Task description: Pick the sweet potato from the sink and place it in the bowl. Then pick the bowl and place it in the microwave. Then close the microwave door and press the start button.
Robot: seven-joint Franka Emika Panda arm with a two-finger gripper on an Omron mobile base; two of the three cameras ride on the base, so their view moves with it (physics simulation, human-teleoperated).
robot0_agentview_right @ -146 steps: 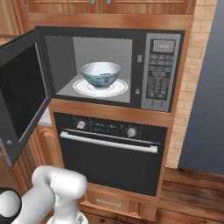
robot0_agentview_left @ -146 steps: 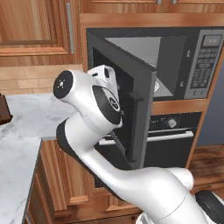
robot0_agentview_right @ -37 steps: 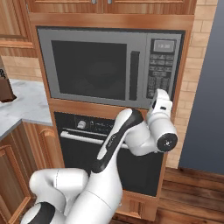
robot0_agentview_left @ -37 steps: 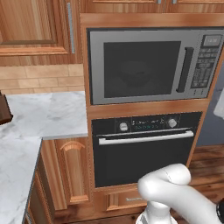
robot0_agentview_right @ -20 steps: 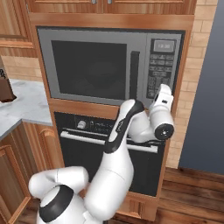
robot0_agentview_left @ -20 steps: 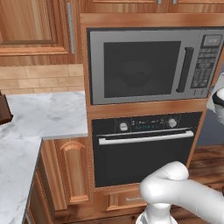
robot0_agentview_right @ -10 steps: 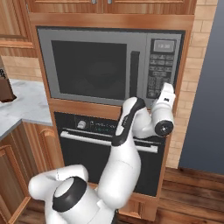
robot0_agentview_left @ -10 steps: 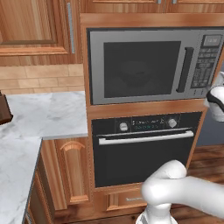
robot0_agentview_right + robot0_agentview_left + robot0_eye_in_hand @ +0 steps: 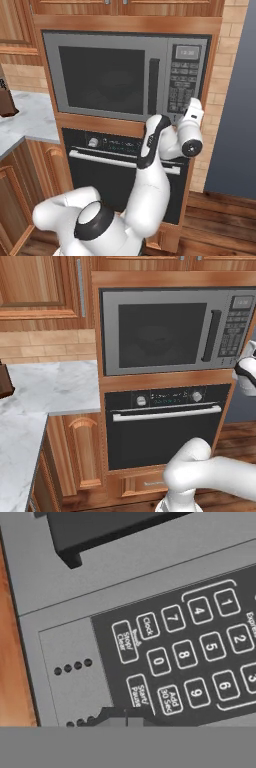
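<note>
Microwave (image 9: 125, 75): built-in, brushed grey steel, set in a wooden cabinet column.
Microwave door (image 9: 162, 333): shut; we see a flat grey frame, a large dark glass window and a vertical dark bar handle (image 9: 153, 86).
Bowl: we make out only a faint rounded shape behind the dark glass; we cannot tell more.
Keypad (image 9: 195, 657): dark matte panel on the microwave's right side, with white-outlined rounded buttons.
Start/Pause button (image 9: 137, 693): narrow rounded rectangle near the gripper tips.
Gripper (image 9: 125, 716): jaws closed together, holding nothing; dark tips close against the keypad, just beside the Start/Pause button.
Oven (image 9: 165, 426): glossy black, horizontal silver bar, round knobs, below the microwave.
Counter (image 9: 50, 388): white veined marble.
</note>
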